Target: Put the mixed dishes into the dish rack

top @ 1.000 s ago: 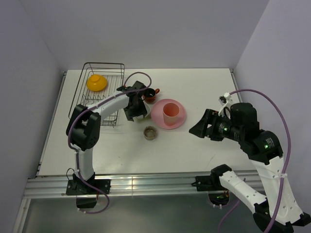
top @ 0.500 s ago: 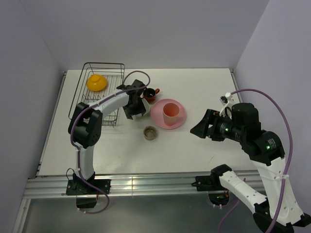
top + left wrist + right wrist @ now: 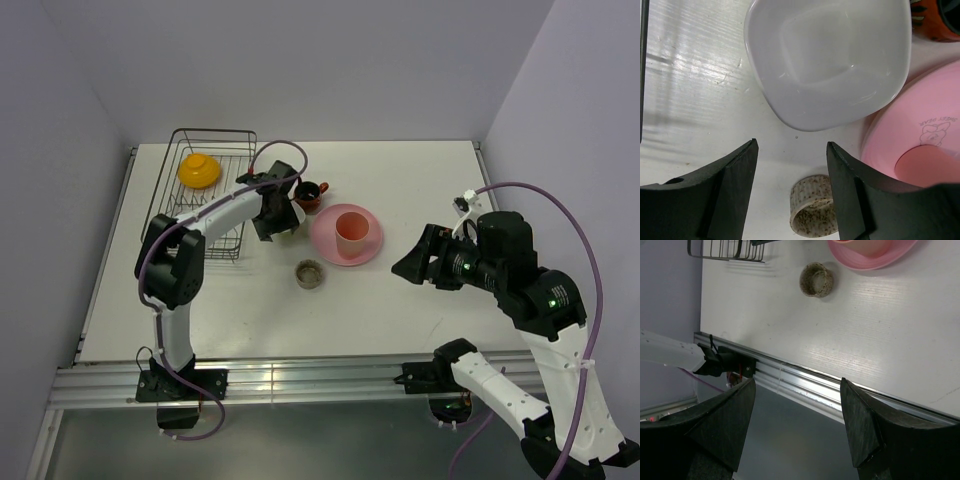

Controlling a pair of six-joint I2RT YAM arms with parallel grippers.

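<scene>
The white table (image 3: 420, 180) is carrying everything, and the black wire dish rack (image 3: 214, 131) is standing at its far left corner. The left gripper (image 3: 790, 152) is hovering just right of the rack with its jaws spread fairly wide and nothing between them, and it is pointing down at the white bowl (image 3: 830, 60). The right gripper (image 3: 797, 390) is hanging well off to the right, above the near part of the table, its jaws gaping and also empty. The pink plate (image 3: 325, 240) is lying flat near the middle of the table, and its rim is sitting just beside the white bowl. That bowl is resting upright on the table between the rack and the plate, not yet gripped. The orange bowl (image 3: 199, 169) is lying upside down inside the far end of the rack, the only piece loaded so far. The pink tumbler (image 3: 349, 230) is standing upright on the plate. The dark red mug (image 3: 311, 193) is sitting on the table just behind the plate. The small speckled dish (image 3: 310, 273) is waiting in front of the plate. By my reckoning one of six pieces is done and five are left, and the white bowl is looking like the next pick.
</scene>
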